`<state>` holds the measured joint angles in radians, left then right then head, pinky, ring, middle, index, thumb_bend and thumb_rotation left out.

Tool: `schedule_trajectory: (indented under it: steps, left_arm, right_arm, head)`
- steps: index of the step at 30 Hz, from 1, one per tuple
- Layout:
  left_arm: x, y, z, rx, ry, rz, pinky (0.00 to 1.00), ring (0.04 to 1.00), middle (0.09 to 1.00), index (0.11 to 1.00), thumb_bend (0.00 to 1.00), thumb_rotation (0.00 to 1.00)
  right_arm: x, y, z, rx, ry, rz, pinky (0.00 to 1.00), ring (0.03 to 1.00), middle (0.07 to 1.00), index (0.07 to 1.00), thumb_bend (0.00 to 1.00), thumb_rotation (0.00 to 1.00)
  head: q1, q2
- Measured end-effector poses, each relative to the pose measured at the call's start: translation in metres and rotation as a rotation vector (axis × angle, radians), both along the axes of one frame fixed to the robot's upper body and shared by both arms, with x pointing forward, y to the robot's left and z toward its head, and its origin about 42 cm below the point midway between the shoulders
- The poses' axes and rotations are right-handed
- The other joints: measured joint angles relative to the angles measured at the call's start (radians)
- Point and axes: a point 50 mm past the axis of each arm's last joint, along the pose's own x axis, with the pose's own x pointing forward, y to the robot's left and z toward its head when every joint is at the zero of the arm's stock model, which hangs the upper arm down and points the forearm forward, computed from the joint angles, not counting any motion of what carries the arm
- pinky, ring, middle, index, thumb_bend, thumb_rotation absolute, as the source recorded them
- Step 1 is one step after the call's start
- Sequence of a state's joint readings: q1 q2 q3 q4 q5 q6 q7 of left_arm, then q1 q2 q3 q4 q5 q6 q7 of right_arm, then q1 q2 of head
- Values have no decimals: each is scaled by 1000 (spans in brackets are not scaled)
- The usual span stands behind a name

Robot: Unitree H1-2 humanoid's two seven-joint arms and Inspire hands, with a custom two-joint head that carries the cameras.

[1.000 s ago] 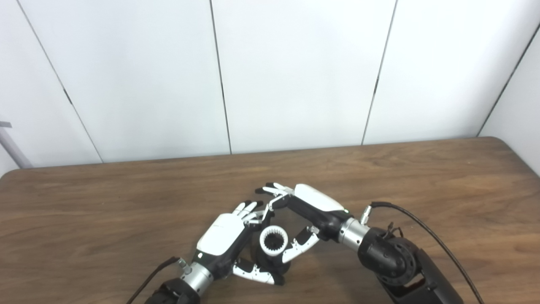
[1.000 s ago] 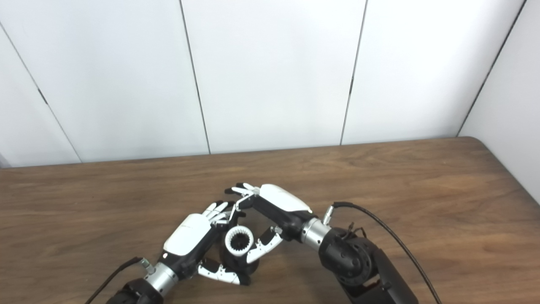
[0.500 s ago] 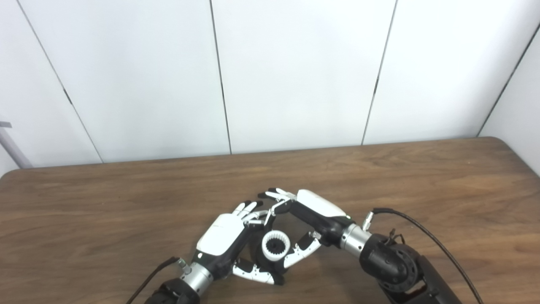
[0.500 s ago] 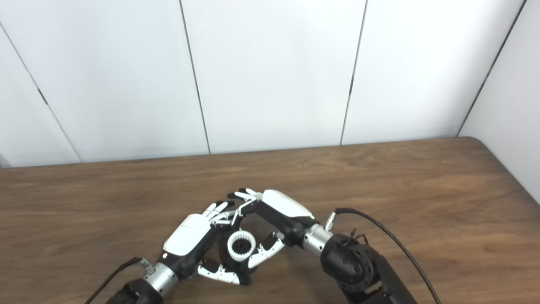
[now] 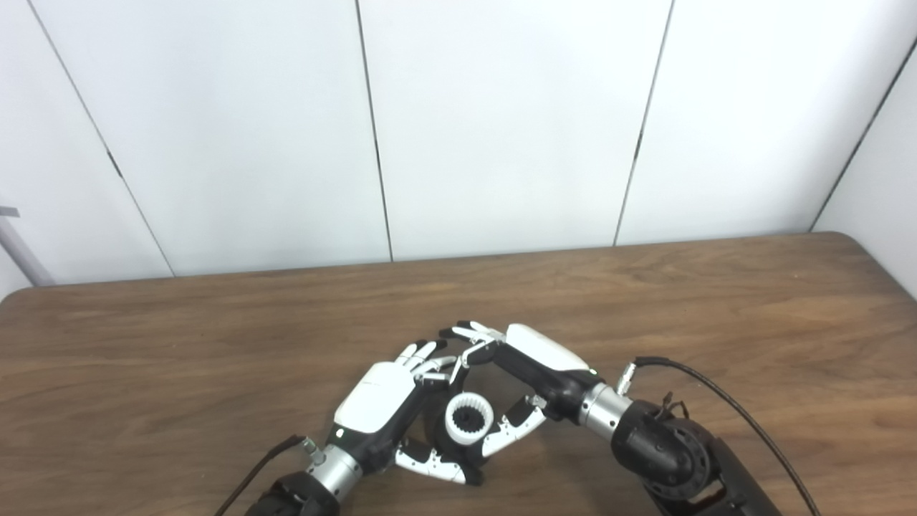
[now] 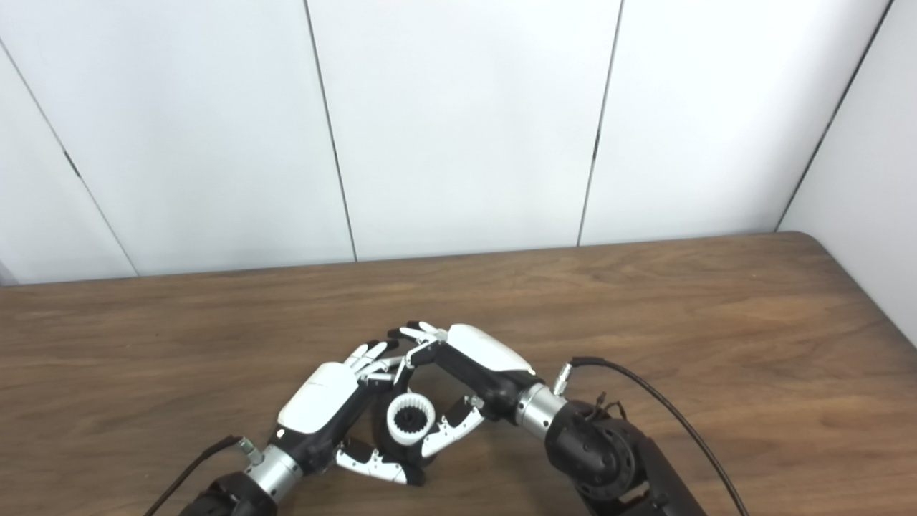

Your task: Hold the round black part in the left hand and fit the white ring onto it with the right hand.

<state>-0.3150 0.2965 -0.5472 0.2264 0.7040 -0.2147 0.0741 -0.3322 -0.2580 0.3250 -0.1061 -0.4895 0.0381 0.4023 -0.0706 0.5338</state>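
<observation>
Nearest the camera, two arms are seen coming in from the bottom edge over a brown wooden table [image 5: 215,344]. The left hand [image 5: 380,405] is laid low over the table with its white back turned up, and its fingers are reached forward past a round black part [image 5: 448,441], which is held from the left side; the thumb is tucked under the part's near edge. Most of the black part is hidden by the hands and by what sits on it, so only its dark edge is made out.

A white ring [image 5: 469,420] with teeth on its inner wall is seen on top of the black part, its opening turned upward. Whether it is fully seated cannot be told. The ring is pinched by the right hand [image 5: 534,358]: its thumb is pressed against the ring's right side, while the bent fingers are reached over the far side; the exact contact there is hidden. The tips of both hands are nearly met just beyond the ring.

A black cable [image 5: 723,401] is looped from the right wrist toward the lower right corner.

Farther back, the table is bounded by a wall of white panels [image 5: 501,122].
</observation>
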Motion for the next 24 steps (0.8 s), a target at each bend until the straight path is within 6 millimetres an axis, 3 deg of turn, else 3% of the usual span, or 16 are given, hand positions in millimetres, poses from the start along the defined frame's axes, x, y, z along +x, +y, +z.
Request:
schedule_trajectory:
  steps: [24]
  left_arm:
    - [-3, 0, 0, -3, 4, 1, 1000, 973, 863, 481, 521, 48]
  right_arm:
    - [2, 6, -4, -26, -9, 4, 1000, 1000, 942, 478, 516, 124]
  head:
    - [6, 0]
